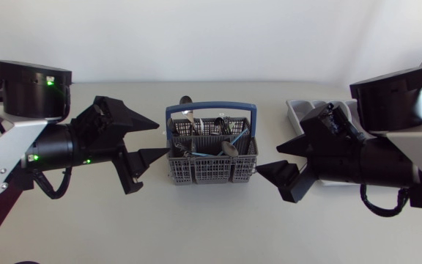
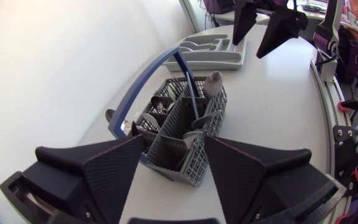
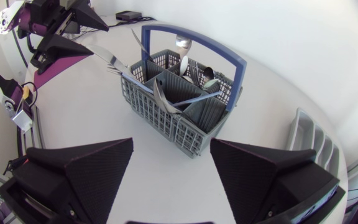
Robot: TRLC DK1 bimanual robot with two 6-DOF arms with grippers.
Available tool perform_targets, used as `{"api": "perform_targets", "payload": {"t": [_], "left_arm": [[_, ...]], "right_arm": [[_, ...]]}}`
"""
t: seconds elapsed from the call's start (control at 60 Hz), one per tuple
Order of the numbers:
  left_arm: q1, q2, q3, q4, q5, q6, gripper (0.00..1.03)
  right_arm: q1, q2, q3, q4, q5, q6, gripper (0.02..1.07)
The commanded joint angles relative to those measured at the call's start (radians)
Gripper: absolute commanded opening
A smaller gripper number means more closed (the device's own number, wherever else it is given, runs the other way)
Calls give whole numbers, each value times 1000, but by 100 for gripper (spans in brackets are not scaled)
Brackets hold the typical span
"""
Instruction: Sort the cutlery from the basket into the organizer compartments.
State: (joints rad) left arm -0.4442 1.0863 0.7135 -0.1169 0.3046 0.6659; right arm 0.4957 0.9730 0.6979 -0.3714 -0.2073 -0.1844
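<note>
Between our two grippers, near the middle of the white table, stands the grey plastic cutlery basket, upright, its walls a fine lattice and its inside divided into several small compartments. A blue arched handle spans it from side to side. The cutlery is in the basket: metal spoons stand or lean with their bowls up, forks and other handles crowd the rear compartments, and a slim bluish piece lies slanted across one cell. One knife tilts far out over the rim toward our left arm, and a spoon bowl pokes out past the back edge. We see the left gripper just beside the basket's left end, its two broad black fingers spread wide and holding nothing; in its wrist view the basket's near corner sits between the fingertips without touching them. Our right gripper hangs near the basket's right end, fingers likewise spread apart, nothing in them. Behind the right arm lies the light grey organizer, a moulded tray with long curved-walled slots, well apart from the basket and mostly hidden by the arm from above.
</note>
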Motion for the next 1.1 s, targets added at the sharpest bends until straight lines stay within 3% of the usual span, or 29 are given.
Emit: {"api": "perform_targets", "payload": {"t": [0.0,0.233,0.583,0.633,0.817,1.0,1.083], "left_arm": [[-19,30,27,25,-2,35,69],[-76,109,44,80,-35,40,69],[-88,233,132,100,-59,60,65],[-87,248,141,100,-59,72,58],[-87,288,165,100,-59,81,55],[-83,307,204,100,-59,95,35],[-77,307,207,91,-59,95,35]], "right_arm": [[23,-10,-34,-15,16,-6,94],[37,-17,-63,-17,36,-10,94],[37,-25,-112,-1,34,-32,96],[37,-26,-121,3,34,-36,96],[35,-28,-133,14,31,-52,96],[33,-25,-152,28,28,-61,97],[33,-25,-159,32,28,-63,97]]}}
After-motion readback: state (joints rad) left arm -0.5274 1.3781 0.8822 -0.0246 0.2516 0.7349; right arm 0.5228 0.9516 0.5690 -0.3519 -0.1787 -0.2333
